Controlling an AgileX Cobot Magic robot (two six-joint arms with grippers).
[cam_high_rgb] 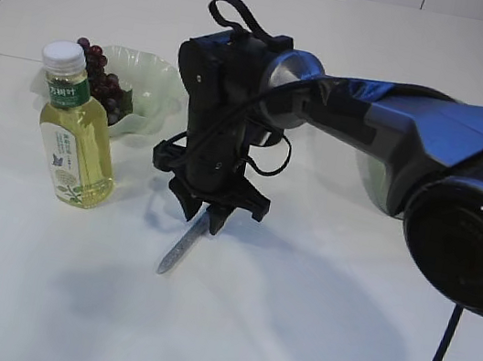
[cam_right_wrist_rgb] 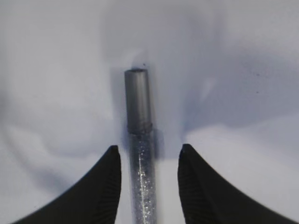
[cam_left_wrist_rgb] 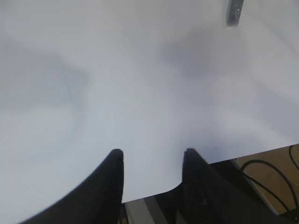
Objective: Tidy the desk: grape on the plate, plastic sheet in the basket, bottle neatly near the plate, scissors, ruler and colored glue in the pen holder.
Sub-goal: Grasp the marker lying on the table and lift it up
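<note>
Step in hand, as judged: grasping the colored glue [cam_right_wrist_rgb: 140,158] for transfer to the pen holder, which no view shows.

1. Nearest, the left tool [cam_left_wrist_rgb: 152,156] hovers over the bare tabletop [cam_left_wrist_rgb: 117,84], its fingers narrowly apart and holding nothing.
2. At centre, the glue stick lies flat on the tabletop. The right tool [cam_high_rgb: 210,212] points steeply down over its far end, fingers [cam_right_wrist_rgb: 105,179] straddling the glittered barrel with a gap on each side; contact cannot be confirmed. Close evenly on the barrel and lift vertically to prevent rolling.
3. Farther left stand the bottle [cam_high_rgb: 76,130] and, behind it, the plate [cam_high_rgb: 151,82] with the grape [cam_high_rgb: 105,84] on it.
</note>
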